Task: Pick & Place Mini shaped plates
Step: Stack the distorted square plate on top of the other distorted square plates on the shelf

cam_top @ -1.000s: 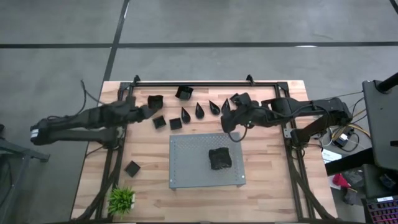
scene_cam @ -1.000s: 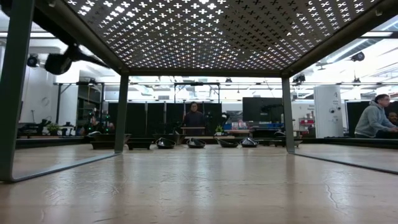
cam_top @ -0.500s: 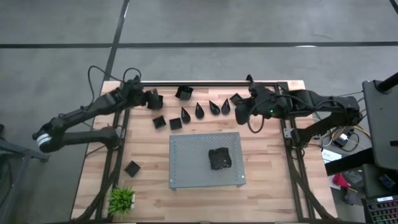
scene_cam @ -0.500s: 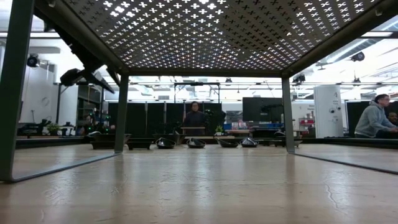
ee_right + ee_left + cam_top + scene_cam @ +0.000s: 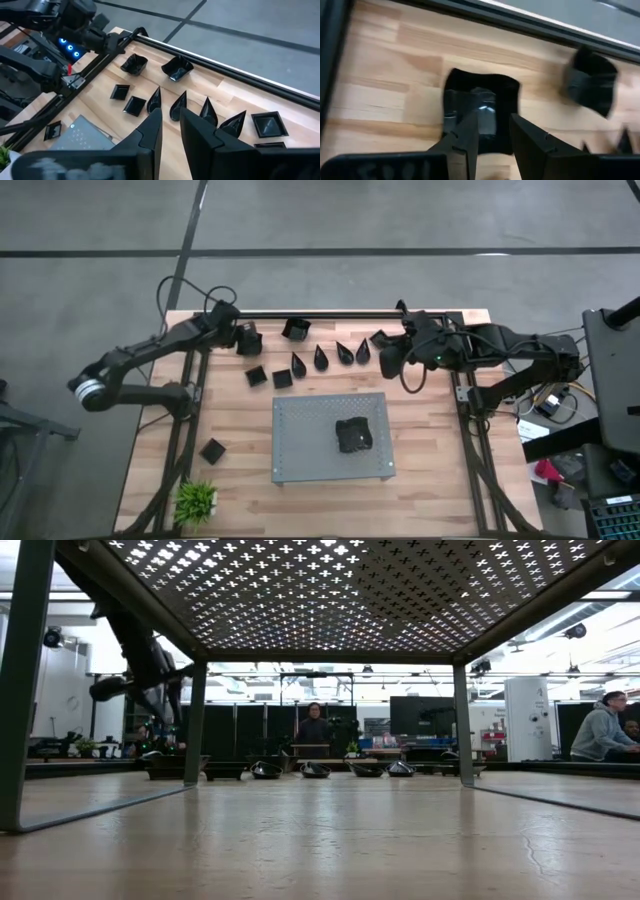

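Black two-finger left gripper (image 5: 492, 135) hovered directly over a glossy black square dish with wavy raised rim (image 5: 481, 111), fingers apart and still well above it, not clamped yet. In the high view that dish (image 5: 248, 340) sat left of the grey perforated metal board (image 5: 331, 438), near the black rail at the table's far edge. A second black square dish (image 5: 590, 82) lay beside the first, further along the rail.

Right gripper (image 5: 169, 131) hung above the far-right end of the dish row, fingers parted with nothing between them. Beyond it lay four black teardrop dishes (image 5: 330, 357) in a row behind the board, plus two small flat black squares (image 5: 269, 376). One more black square (image 5: 212, 450) lay left of the board, near the small green plant (image 5: 197, 500).

Progress: a dark clump of dishes (image 5: 354, 434) was already on the board; count unclear. Most dishes were off it, so judged early-to-middle.

No readable brands, labels or writing.
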### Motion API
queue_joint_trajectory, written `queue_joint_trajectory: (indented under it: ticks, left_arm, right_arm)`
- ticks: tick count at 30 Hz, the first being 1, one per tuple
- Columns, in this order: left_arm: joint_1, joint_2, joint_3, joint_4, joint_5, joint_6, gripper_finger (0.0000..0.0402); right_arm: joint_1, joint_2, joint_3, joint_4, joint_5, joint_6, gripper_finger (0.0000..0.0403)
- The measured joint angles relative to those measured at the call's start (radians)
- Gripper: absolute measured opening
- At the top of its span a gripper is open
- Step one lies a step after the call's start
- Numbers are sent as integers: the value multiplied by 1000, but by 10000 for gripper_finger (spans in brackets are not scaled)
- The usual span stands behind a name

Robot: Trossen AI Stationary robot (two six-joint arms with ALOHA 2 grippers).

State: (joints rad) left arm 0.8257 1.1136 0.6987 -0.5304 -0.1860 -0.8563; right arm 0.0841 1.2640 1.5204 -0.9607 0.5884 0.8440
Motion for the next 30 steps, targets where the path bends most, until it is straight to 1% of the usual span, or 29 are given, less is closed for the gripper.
queue_joint_trajectory:
  ticks: [9,15,21,24,30]
  left_arm:
    - [19,74,0,-10,-77,98,103]
    - [22,154,-1,-10,-76,183,103]
    - [22,214,-1,-9,-76,189,103]
    - [22,237,-1,-9,-75,224,103]
    - [22,254,-1,-2,-74,232,103]
  right_arm:
    - [0,1,0,0,14,10,77]
    - [0,1,0,0,17,15,72]
    - [0,1,0,0,17,20,63]
    - [0,1,0,1,17,20,66]
    - [0,1,0,3,17,20,73]
